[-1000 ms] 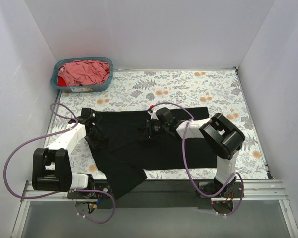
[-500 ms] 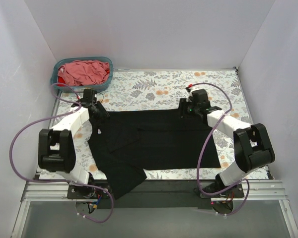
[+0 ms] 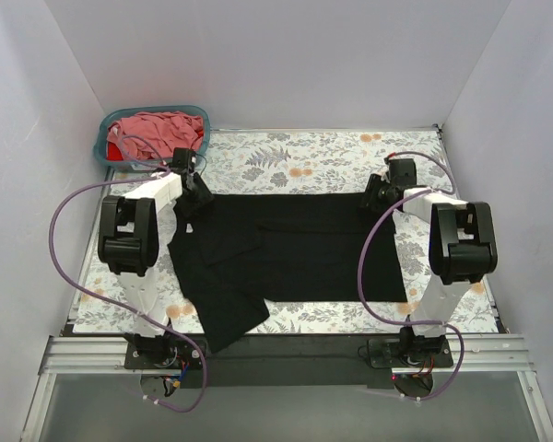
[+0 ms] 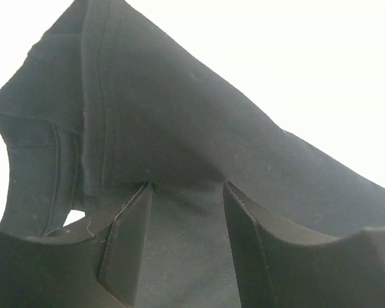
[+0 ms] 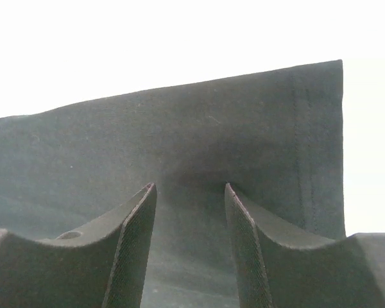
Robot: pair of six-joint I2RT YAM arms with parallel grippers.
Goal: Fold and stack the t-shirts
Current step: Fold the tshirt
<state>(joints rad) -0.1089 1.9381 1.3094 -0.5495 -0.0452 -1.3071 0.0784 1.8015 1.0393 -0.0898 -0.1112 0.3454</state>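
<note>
Teal plastic basket (image 3: 104, 152) in the far left corner holds a dusty pink shirt (image 3: 161, 133) heaped over a red shirt (image 3: 116, 149), well apart from the work. Right of it, the left gripper (image 3: 198, 195) is low over the far collar-end corner of the black t-shirt (image 3: 286, 253). Its wrist camera shows the fingers (image 4: 125, 244) a little spread with cloth lying across the gap, not pinched. The black t-shirt lies flat on the floral table (image 3: 304, 166), long axis running left to right, collar left, hem right, one sleeve trailing toward the near edge. The right gripper (image 3: 376, 195) sits at the far hem corner, likewise parted astride the cloth. Each arm is at its own corner, and together they slide the whole shirt farther back, away from the near edge.
</note>
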